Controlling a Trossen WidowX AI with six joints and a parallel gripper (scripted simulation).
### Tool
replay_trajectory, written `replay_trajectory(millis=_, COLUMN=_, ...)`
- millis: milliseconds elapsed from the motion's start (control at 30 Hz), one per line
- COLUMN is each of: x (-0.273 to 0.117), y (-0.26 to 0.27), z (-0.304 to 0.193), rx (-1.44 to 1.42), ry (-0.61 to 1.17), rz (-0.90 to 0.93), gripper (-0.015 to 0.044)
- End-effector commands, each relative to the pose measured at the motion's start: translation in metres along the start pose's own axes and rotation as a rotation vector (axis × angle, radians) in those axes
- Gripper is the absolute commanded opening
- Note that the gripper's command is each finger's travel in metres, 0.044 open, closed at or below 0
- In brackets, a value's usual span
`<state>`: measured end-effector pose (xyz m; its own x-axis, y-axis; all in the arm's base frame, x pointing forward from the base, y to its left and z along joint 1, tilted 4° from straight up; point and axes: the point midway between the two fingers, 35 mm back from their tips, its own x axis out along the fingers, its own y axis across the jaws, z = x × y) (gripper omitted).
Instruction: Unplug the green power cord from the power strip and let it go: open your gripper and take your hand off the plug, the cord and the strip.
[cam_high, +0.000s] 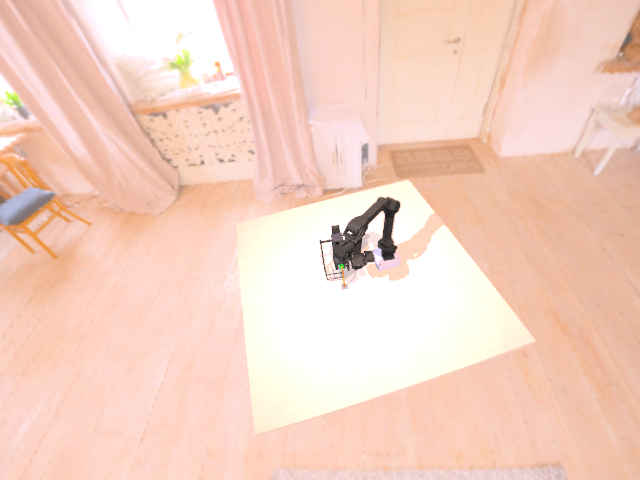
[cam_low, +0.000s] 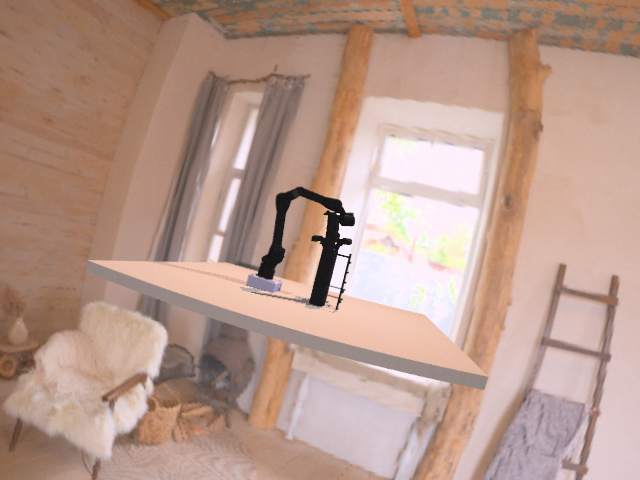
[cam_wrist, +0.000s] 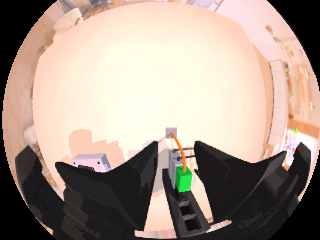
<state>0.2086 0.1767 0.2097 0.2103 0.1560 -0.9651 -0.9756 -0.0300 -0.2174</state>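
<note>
With its two fingers parted and nothing grasped, my gripper (cam_high: 343, 265) (cam_low: 331, 242) (cam_wrist: 176, 146) is at the aligning step, ahead of the pull. Between those fingers in the wrist view, at the lower centre-right, I see the green plug (cam_high: 341, 266) (cam_wrist: 183, 180), which looks seated in the black power strip (cam_high: 335, 230) (cam_low: 321, 284) (cam_wrist: 177, 215). I judge that I should centre on the plug, lower if needed, clench on its sides and draw it straight out, then release it and back clear. A skewed pull could drag the strip along.

Nearer the bottom edge, two of the strip's sockets show nothing in them. From the plug, an orange cord (cam_high: 344, 277) (cam_wrist: 179, 147) curves up to a small grey block (cam_high: 344, 286) (cam_wrist: 171, 132) near the middle of the wrist view.
</note>
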Motion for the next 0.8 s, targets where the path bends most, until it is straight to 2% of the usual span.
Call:
replay_trajectory(millis=0, x=0.034, y=-0.024, z=-0.037, rx=-0.006, ry=0.100, rz=0.069, gripper=0.0160)
replay_trajectory(millis=133, x=0.056, y=-0.036, z=-0.065, rx=-0.012, ry=0.148, rz=0.127, gripper=0.0160)
replay_trajectory(millis=767, x=0.053, y=-0.037, z=-0.085, rx=-0.012, ry=0.150, rz=0.127, gripper=0.0160)
